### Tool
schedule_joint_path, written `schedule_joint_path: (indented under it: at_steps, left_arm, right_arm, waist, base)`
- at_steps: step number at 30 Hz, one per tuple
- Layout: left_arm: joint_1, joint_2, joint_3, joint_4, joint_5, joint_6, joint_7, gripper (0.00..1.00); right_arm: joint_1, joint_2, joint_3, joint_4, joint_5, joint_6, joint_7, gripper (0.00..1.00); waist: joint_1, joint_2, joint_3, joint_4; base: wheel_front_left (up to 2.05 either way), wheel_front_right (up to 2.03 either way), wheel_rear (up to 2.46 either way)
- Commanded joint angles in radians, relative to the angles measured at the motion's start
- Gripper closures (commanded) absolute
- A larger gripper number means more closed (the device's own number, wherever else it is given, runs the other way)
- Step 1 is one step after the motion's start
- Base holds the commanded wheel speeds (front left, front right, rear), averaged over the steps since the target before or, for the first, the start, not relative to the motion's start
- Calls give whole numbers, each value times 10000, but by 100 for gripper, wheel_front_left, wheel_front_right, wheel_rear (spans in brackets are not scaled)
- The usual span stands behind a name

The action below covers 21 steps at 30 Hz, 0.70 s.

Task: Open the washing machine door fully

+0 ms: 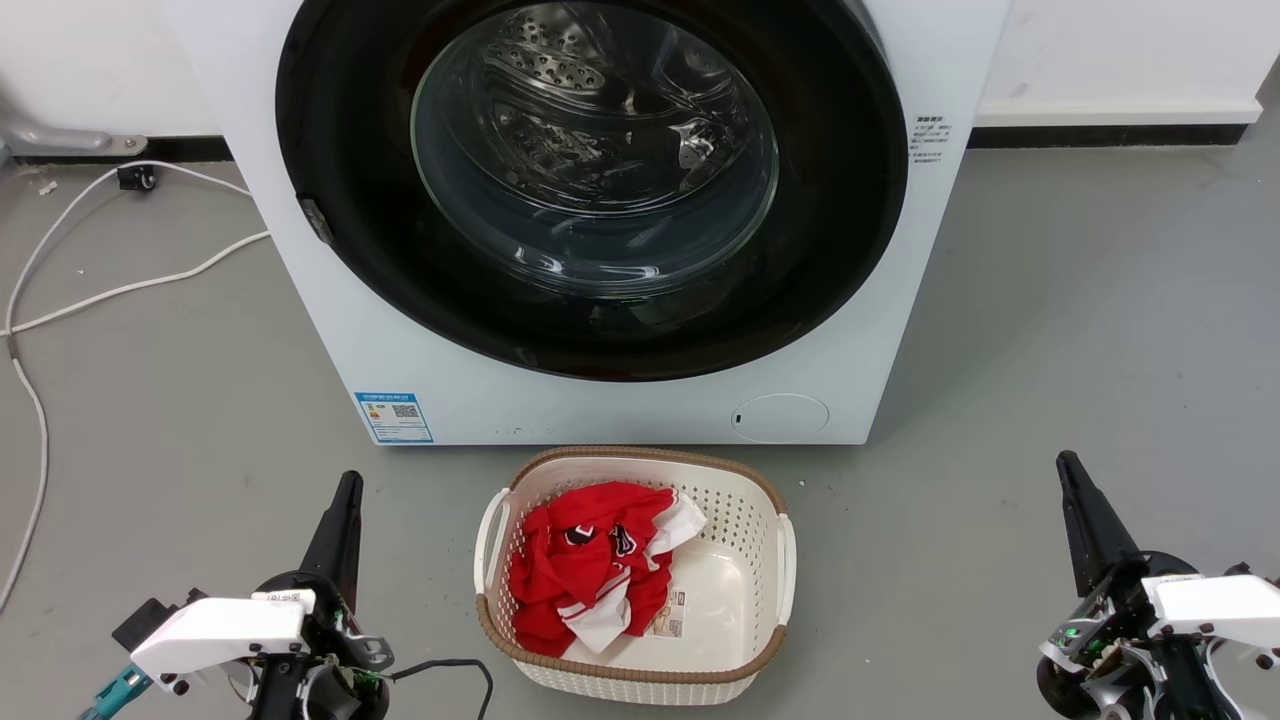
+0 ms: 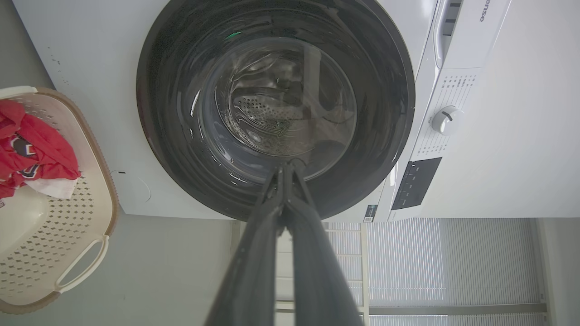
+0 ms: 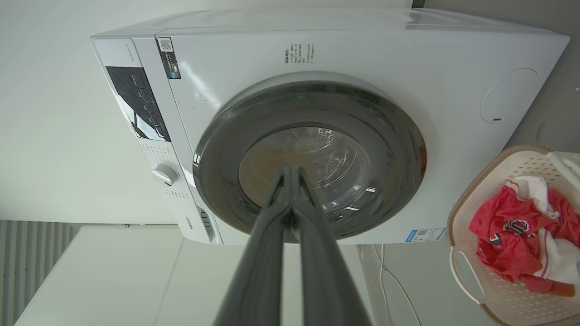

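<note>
The white washing machine (image 1: 450, 390) stands straight ahead on the floor. Its big round glossy black washing machine door (image 1: 330, 150) lies flat against the front, closed, with the steel drum visible through the glass bowl. A small latch tab shows on the door's left rim. My left gripper (image 1: 348, 482) is at the lower left, shut and holding nothing, well short of the machine. At the lower right, my right gripper (image 1: 1066, 462) is also shut and holding nothing. Both wrist views look along shut fingers at the washing machine door (image 2: 181, 54) (image 3: 398, 136).
A white laundry basket (image 1: 765, 590) with a red and white garment (image 1: 585, 570) sits on the floor right in front of the machine, between my grippers. White cables (image 1: 110, 290) trail over the grey floor at the left. The wall is behind.
</note>
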Motion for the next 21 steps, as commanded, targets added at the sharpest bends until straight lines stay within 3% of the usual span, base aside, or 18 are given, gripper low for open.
schedule_joint_path:
  at_steps: [1,14,15,21]
  left_arm:
    - [22,-10,23,9,51,-30,48,100]
    - [19,-22,46,11,62,-30,70,100]
    - [0,-19,20,3,39,0,8,0]
    - [-17,-39,-299,45,238,2,-248,0]
  right_arm:
    - [-140,27,-16,11,-32,0,24,100]
    - [-137,45,-37,13,-55,0,34,100]
    - [-7,17,-27,2,-17,0,27,0]
    - [179,30,-19,-115,-127,0,-205,0]
  waist:
    - [0,0,0,0]
    - [0,0,0,0]
    - [0,0,0,0]
    - [0,0,5,-4]
  base:
    - [0,0,0]
    - [0,0,0]
    - [0,0,0]
    - [0,0,0]
